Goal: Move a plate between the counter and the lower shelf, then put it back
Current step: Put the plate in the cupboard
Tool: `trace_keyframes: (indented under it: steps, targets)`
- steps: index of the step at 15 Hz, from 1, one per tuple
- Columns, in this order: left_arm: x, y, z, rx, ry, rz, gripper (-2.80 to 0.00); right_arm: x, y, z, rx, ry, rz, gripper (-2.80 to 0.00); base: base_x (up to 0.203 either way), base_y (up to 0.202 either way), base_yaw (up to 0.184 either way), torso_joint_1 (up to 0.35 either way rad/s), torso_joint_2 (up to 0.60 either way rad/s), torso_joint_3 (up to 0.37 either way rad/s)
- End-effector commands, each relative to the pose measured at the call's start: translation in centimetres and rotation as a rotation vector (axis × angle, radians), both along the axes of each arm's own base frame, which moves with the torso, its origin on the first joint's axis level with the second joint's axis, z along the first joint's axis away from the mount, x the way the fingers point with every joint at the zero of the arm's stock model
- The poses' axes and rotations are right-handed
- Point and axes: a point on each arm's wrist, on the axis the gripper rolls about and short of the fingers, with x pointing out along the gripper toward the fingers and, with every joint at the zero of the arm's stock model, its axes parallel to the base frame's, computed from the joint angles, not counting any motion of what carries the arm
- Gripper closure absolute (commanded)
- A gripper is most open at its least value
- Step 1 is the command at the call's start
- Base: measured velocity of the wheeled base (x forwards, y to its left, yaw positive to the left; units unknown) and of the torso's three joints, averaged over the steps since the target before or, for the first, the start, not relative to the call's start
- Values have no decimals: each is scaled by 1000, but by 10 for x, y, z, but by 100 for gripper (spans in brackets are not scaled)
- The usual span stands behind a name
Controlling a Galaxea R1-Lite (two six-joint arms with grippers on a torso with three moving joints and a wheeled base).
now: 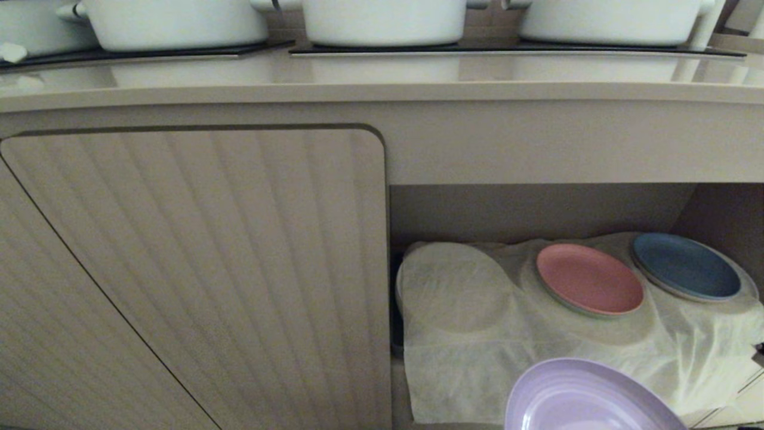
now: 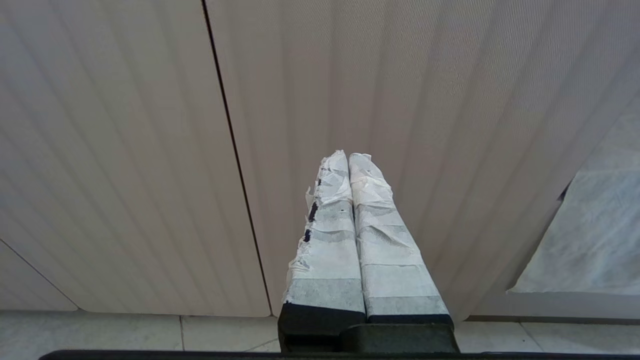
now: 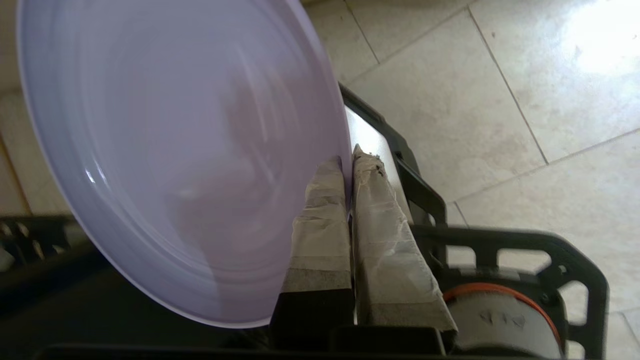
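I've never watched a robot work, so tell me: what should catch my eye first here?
First, the lilac plate, pinched by its rim in the right claw and held low in front of the open lower shelf. On that shelf's white cloth sit a salmon-pink plate and a dark blue plate. Above, big white pots line the counter.

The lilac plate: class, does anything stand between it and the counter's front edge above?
Nothing visible does. The lilac plate, pinched at its rim by the right gripper, is outside the lower shelf; the counter front lies bare.
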Motion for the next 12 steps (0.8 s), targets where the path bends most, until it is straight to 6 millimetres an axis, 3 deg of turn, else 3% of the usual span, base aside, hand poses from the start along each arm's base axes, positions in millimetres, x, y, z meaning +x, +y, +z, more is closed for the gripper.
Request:
trace_keyframes:
  steps: [1,6,12]
  targets:
    - [0,0,0,0,1,1,0,12,2,-5,4,47,-13,0,0,0,0,0,0,0]
    - [0,0,0,0,1,1,0,43,6,-13,30,78,-63,0,0,0,0,0,0,0]
    - [0,0,0,0,1,1,0,97,22,-23,48,105,-65,0,0,0,0,0,0,0]
